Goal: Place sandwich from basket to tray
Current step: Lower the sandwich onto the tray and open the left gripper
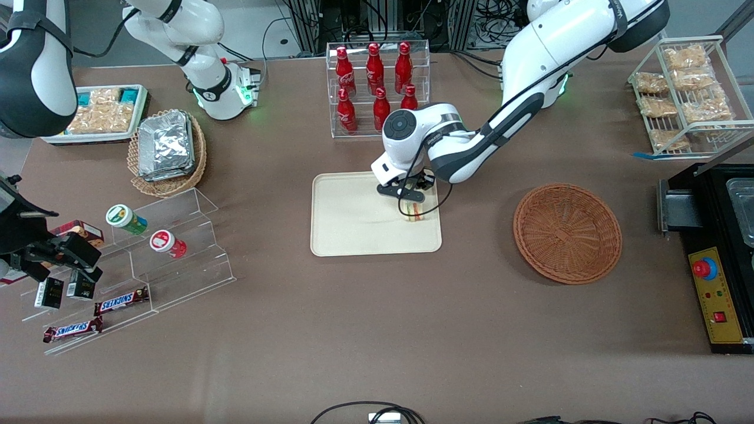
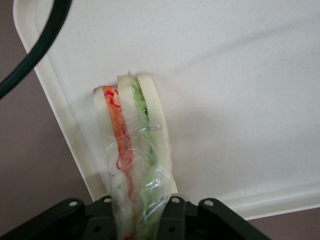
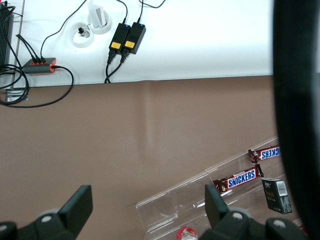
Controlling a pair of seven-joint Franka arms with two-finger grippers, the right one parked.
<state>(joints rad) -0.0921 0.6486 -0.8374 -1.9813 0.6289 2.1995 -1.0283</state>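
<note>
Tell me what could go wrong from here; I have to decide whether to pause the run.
The gripper holds the sandwich on edge on the tray, close to the rim nearest the basket. Once released, it may topple, perhaps onto the rim. The clear wrap is pinched in the jaws, so it could cling and drag the sandwich as they lift.

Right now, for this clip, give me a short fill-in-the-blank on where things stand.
1. The claw is shut on the ____.
2. The sandwich is over the beige ____, near its rim.
3. The brown basket holds ____.
4. The red bottles stand in a clear ____.

Missing words: sandwich; tray; nothing; rack
</note>
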